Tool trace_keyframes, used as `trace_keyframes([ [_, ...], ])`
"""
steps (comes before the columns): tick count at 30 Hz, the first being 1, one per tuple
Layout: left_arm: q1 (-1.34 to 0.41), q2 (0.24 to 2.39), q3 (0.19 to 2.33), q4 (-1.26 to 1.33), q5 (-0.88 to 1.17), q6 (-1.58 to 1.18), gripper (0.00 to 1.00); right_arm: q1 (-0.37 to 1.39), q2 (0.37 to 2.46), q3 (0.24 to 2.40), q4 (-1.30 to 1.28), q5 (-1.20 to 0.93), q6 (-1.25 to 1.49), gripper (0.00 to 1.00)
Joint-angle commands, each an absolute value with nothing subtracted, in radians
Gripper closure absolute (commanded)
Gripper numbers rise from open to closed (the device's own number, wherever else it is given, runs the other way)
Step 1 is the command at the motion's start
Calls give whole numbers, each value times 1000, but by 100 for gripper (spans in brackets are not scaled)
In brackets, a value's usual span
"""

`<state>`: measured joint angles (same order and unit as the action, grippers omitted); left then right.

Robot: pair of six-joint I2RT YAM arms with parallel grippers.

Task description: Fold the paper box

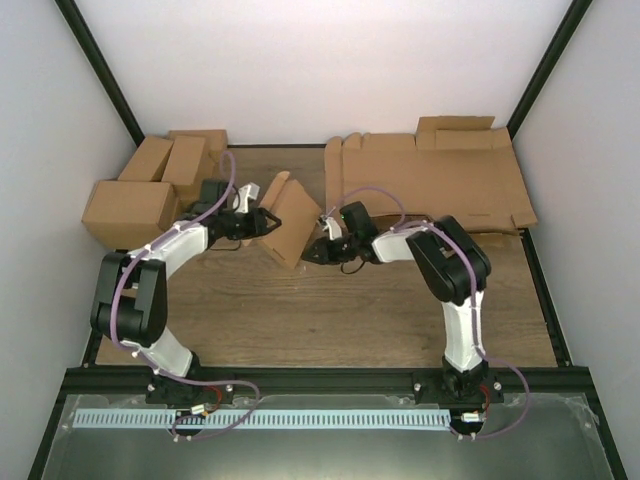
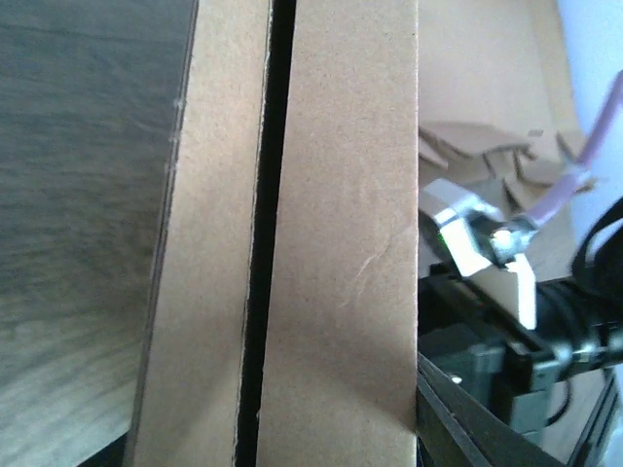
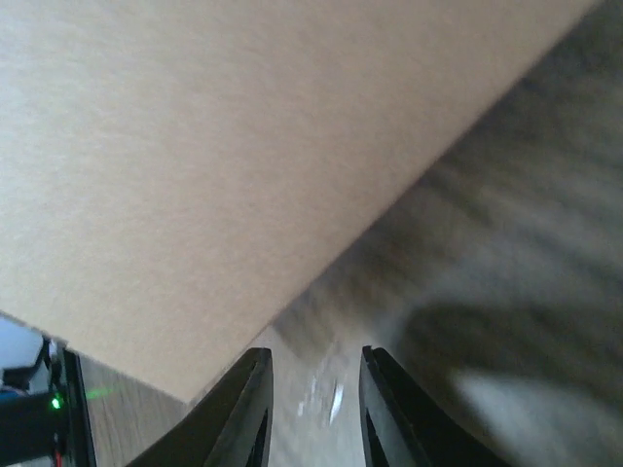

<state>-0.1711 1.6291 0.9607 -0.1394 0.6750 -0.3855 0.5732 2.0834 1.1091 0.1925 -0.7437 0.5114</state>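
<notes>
Cardboard fills both wrist views: the paper box (image 1: 285, 215) stands tilted mid-table between my pincers. My right pincer (image 3: 313, 362) is released, its fingers parted over the bare table (image 3: 526, 243) just under the box's wall. My left pincer (image 1: 264, 222) meets its left side; I cannot tell whether it grips. Finished boxes (image 1: 140, 190) crowd the left rear, flat sheets (image 1: 440, 180) the right rear.

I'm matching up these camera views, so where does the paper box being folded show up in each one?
Top external: the paper box stands tilted just above the centre.
Left wrist: its panels fill the middle, top to bottom.
Right wrist: one panel covers the upper left.
Shared landmark: the wooden table beside it.
</notes>
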Motion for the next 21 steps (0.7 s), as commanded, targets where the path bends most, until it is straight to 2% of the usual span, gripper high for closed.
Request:
trace_keyframes([
  [1,-259,1571,1040,-441,523,-214,58,575,1889,989,155,-620,397,73],
  [9,-466,1475,1119,-718,285,-46,57,568,1500,671,199,-471,306,64],
  [16,-610,1382,1101,-733,264,109,59,569,1140,581,216,-343,238,58],
  [17,-624,1367,1094,-726,255,127,60,569,1089,577,211,-329,228,53],
  [21,-662,1315,1045,-669,208,228,61,570,954,595,135,-312,223,19],
])
